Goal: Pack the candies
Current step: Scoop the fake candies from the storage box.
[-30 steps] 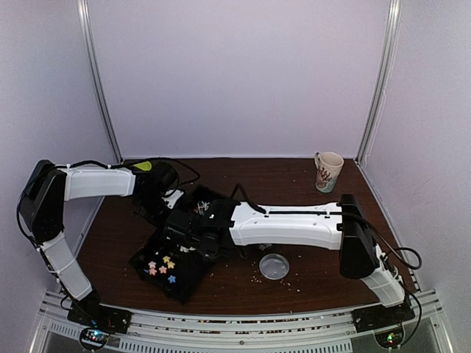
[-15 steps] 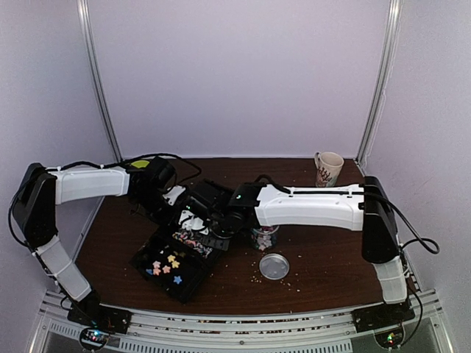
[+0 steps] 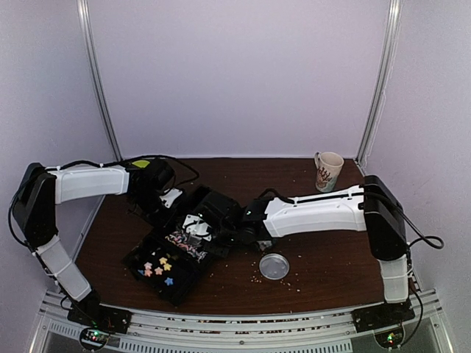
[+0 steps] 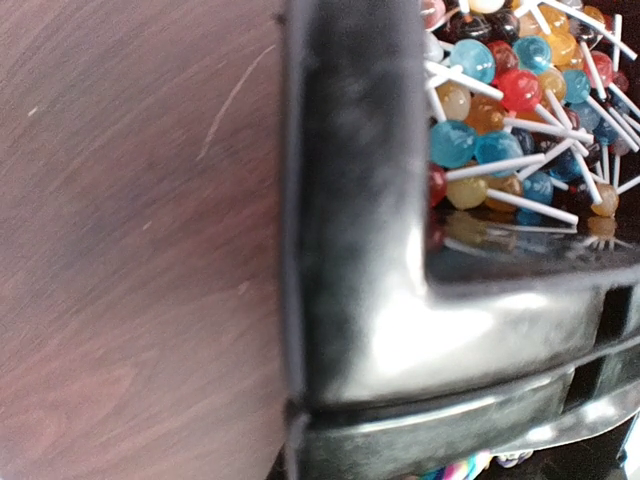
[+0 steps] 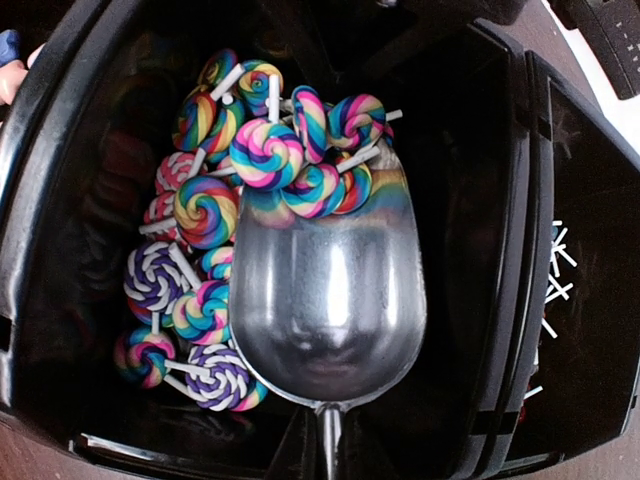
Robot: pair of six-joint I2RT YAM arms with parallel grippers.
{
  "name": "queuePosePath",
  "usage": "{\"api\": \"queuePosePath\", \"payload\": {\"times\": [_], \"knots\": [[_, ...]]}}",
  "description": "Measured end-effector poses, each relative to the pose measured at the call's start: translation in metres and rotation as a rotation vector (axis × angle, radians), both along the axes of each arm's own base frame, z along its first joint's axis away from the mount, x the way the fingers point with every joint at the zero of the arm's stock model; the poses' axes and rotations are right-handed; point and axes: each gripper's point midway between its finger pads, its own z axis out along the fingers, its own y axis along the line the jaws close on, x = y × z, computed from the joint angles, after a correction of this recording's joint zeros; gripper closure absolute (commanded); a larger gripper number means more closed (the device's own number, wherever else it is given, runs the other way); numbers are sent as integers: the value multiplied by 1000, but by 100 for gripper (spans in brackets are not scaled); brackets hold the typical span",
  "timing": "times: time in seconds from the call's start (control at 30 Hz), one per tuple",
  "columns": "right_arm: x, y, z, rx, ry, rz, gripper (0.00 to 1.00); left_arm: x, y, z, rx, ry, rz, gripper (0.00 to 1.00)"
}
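The candies lie in a black compartment tray [image 3: 193, 273]: pastel star sweets [image 3: 157, 267] in its near section, swirl lollipops [image 5: 205, 212] and round lollipops [image 4: 480, 110] in others. My right gripper [image 3: 223, 229] is over the tray's right side, shut on the handle [image 5: 331, 440] of a metal scoop [image 5: 328, 300]. The scoop's mouth lies against the swirl lollipops, a few of them at its lip. My left gripper [image 3: 171, 200] is at the middle of the tray's left side, shut on its rim [image 4: 350, 250]; its fingers are hidden.
A clear round lid [image 3: 274, 266] lies on the brown table right of the tray, with pale crumbs around it. Part of a clear jar [image 3: 259, 237] shows behind my right arm. A printed mug [image 3: 328, 170] stands at the back right.
My right arm has turned the scoop, moving it only a little. The tray has shifted slightly left. The left gripper has barely moved.
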Motion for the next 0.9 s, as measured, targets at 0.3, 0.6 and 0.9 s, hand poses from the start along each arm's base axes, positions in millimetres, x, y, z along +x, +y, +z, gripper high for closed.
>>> {"api": "queuePosePath", "payload": {"times": [0.3,0.6,0.9], "knots": [[0,18,1,164,10,20,100,3,19,15,100,-25,30,100],[-3,22,7,267,-32,34,100,2,24,30,131,-77,7,100],[-7,24,2,368,3,25,100,3,28,27,131,-75,7,100]]}}
